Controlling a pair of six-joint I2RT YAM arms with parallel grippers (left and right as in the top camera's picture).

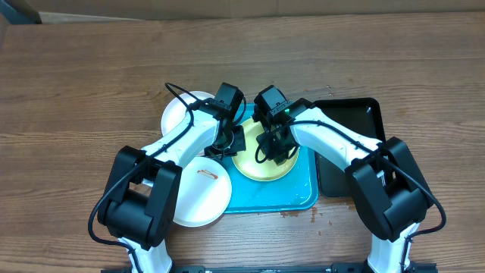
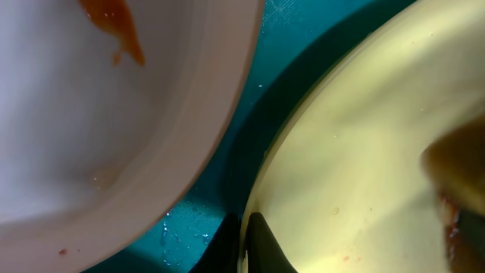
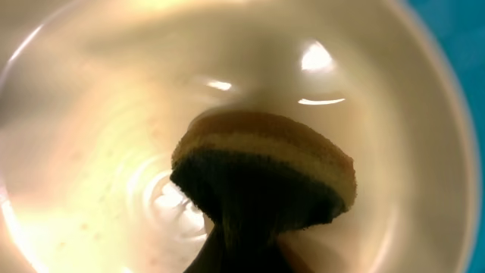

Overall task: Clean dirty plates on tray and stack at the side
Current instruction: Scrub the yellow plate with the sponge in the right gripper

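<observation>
The pale yellow-green plate [image 1: 263,168] lies on the turquoise tray [image 1: 303,193]. My left gripper [image 1: 233,142] is shut on this plate's left rim; the left wrist view shows its jaws [image 2: 244,246] pinching the rim [image 2: 356,152]. My right gripper [image 1: 276,144] is shut on a yellow and dark sponge [image 3: 265,178] pressed onto the wet plate [image 3: 98,129]. A white plate [image 1: 182,114] with an orange smear [image 2: 114,26] lies at the tray's far left. Another white plate [image 1: 198,193] with a red smear overlaps the tray's near left edge.
A narrow black tray [image 1: 348,152] lies right of the turquoise tray, under my right arm. Small brown-red spots mark the wooden table [image 1: 76,91] just in front of the turquoise tray.
</observation>
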